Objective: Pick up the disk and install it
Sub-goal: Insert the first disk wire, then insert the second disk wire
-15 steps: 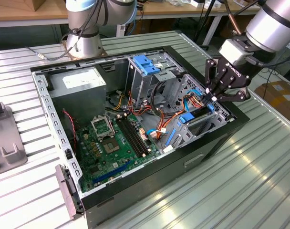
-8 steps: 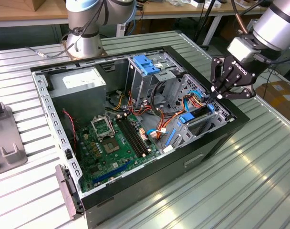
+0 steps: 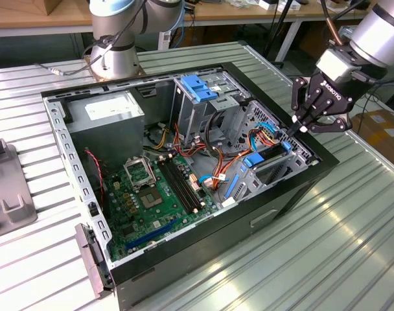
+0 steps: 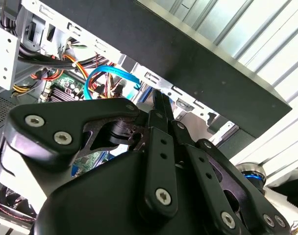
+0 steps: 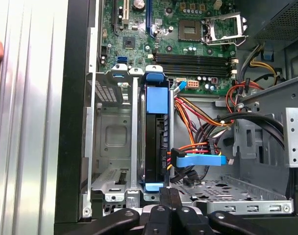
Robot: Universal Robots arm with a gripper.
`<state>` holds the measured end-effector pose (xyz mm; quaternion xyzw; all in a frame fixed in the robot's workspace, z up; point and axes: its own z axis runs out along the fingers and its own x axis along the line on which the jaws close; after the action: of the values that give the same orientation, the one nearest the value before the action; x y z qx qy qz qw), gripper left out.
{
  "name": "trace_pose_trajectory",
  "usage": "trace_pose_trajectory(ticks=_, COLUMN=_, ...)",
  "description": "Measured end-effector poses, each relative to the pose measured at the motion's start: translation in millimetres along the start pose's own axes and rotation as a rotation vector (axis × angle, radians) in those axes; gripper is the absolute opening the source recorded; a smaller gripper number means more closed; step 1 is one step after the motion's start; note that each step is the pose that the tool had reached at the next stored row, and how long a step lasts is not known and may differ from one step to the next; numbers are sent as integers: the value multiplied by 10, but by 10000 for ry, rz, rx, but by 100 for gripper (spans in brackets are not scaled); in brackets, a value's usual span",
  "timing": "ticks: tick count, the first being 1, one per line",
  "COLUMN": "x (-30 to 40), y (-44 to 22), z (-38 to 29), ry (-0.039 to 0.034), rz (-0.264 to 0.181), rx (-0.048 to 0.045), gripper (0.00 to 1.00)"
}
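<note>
So the disk (image 5: 156,137) is already sitting upright in the drive cage of the open PC case (image 3: 326,162), slotted between the metal rails near the case's front wall. The hand (image 3: 293,129) is right above that same corner of the case, fingertips pinched together into a point and pressing down at, or just over, the top edge of the disk's blue carrier. It's not gripping anything as far as I can see, the fingers are closed on themselves.

The first wrist view looks straight down into the cage: you get the disk edge-on, with the closed fingers (image 5: 168,200) meeting right at its near blue tab. The motherboard (image 5: 188,39) sits beyond it. The exterior view gives the whole picture instead, the case lying on its side on the ribbed metal table (image 3: 352,220), with the arm reaching in from the exterior view's right. There the disk itself is mostly buried in the cage. The second wrist view is mainly the hand's black linkages, with the case's black wall (image 4: 198,63) behind.

Looks-wise: dark slim drive body, bright blue plastic frame with a broad blue panel on top and a small blue tab at each end. A flat blue cable connector (image 5: 198,159) with orange and red wires sits just beside it.
</note>
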<state>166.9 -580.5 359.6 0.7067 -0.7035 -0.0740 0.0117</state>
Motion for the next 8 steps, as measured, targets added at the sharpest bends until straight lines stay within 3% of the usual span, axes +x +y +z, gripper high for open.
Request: trace_pose_trajectory(ticks=8, x=0, y=-1, z=0, ry=0, rz=0, rx=0, gripper=10)
